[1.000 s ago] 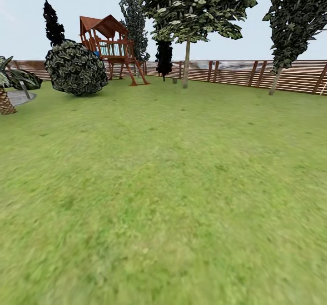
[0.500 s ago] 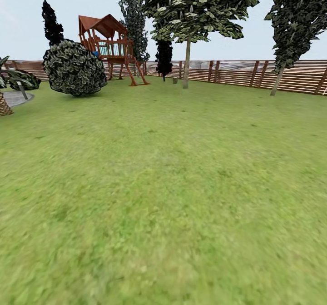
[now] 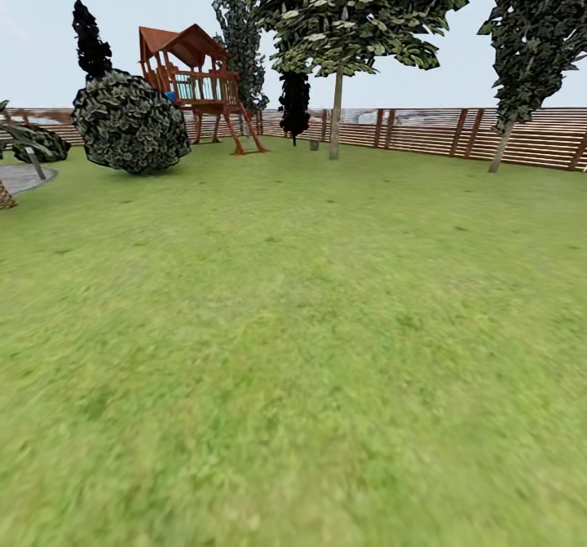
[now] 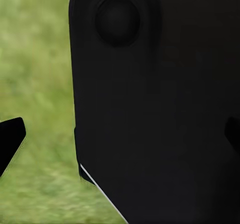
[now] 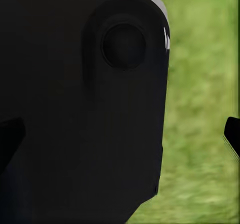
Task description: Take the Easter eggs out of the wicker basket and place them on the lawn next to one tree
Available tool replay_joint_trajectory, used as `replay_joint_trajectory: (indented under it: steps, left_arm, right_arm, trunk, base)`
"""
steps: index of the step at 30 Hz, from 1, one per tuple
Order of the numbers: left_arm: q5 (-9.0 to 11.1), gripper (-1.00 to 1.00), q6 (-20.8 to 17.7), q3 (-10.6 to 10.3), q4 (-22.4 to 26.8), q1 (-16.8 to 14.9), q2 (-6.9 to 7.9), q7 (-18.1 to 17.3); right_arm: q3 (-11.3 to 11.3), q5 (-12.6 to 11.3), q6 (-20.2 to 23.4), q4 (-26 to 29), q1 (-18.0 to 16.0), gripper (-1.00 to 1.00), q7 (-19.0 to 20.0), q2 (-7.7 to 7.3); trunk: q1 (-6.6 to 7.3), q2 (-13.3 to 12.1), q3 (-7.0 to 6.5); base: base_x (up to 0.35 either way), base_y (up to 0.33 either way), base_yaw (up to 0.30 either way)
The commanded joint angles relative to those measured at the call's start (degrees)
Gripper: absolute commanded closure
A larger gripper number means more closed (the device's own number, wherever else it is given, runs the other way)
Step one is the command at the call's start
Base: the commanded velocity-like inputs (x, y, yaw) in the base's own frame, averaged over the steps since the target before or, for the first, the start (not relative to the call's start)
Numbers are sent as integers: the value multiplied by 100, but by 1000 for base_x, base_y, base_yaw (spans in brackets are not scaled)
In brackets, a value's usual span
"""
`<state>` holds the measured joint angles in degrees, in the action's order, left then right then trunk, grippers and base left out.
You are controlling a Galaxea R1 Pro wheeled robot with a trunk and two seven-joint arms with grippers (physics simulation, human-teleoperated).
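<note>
The Easter eggs and the wicker basket are out of view. The lawn (image 3: 293, 327) spreads green and flat ahead of me in the garden. A tree (image 3: 335, 119) with a pale trunk and a light green crown stands at the far fence. Another leafy tree (image 3: 499, 143) with a leaning trunk stands at the far right. My left gripper (image 4: 120, 139) is open, one fingertip at each edge of the left wrist view, with a black robot part behind. My right gripper (image 5: 120, 136) is likewise open over grass, holding nothing.
A brown slat fence (image 3: 432, 131) closes the far side. A wooden playset (image 3: 196, 82) and a round dark bush (image 3: 130, 123) stand at the back left. Thin dark cypress-like trees (image 3: 293, 103) rise near the fence. A grey paved patch (image 3: 20, 178) lies at the left edge.
The whole head view has shifted: the bush and the paved patch slid left, and the palm at the left edge has nearly left the picture. That is camera motion.
</note>
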<state>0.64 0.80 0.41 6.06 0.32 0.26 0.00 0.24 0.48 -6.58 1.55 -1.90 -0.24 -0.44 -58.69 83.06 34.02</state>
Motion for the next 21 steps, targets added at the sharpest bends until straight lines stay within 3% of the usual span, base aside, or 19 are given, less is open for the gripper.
replay_joint_trajectory:
  steps: [1, 21]
  left_arm:
    - [7, -100, 7, 3, 9, 3, 0, 0]
    - [7, -100, 7, 3, 9, 3, 0, 0]
  right_arm:
    - [2, 5, -19, -5, -3, -100, -2, 0]
    - [2, 5, -19, -5, -3, -100, -2, 0]
  trunk:
    - [-3, 2, 4]
    - [-3, 2, 4]
  base:
    - [327, 0, 0]
    - [327, 0, 0]
